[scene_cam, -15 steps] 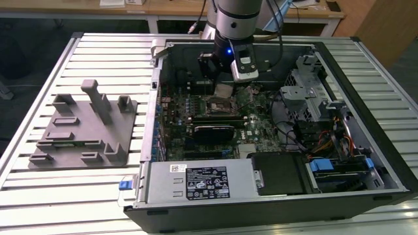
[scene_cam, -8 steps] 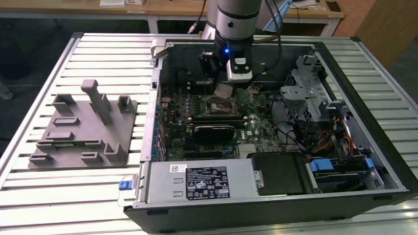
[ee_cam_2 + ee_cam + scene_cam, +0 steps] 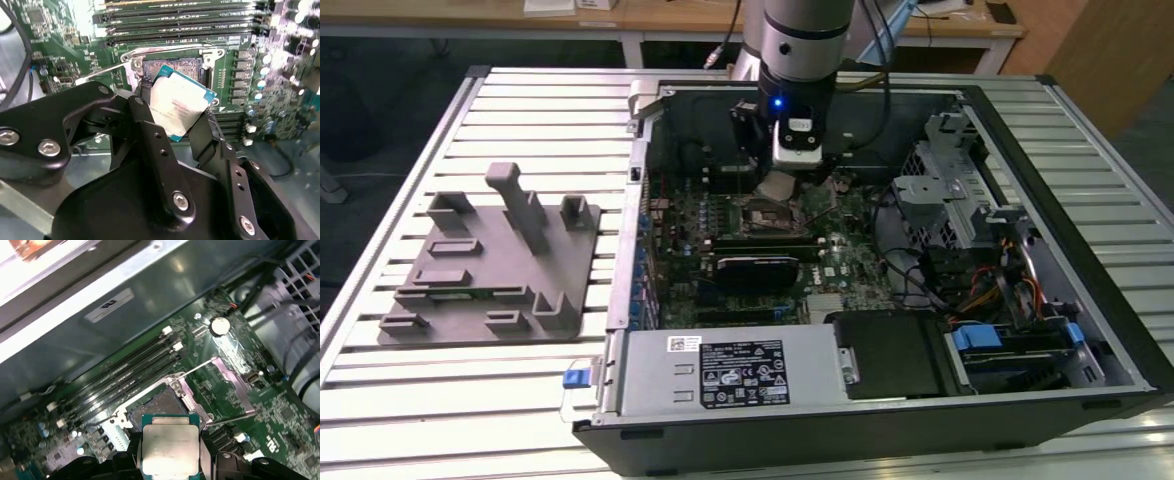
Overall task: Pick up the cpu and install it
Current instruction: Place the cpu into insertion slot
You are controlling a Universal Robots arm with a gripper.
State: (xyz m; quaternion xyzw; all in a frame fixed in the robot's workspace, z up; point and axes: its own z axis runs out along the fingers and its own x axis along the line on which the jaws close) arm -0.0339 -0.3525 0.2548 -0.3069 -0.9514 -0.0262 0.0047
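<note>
The gripper holds the cpu with its jaws wide apart, its two black fingers pressing opposite edges of the chip. The chip hangs tilted with its silvery top showing, just above the open socket and not seated in it. The socket's metal load plate is swung open to one side, and nothing lies over the pin field. The memory slots run beside the socket. In the exterior view the arm reaches down into the open computer case, over the far half of the motherboard. A black heatsink block sits nearer the power supply at the case's near edge. A grey plastic fixture stands well apart on the slatted table, towards the exterior view's left.
</note>
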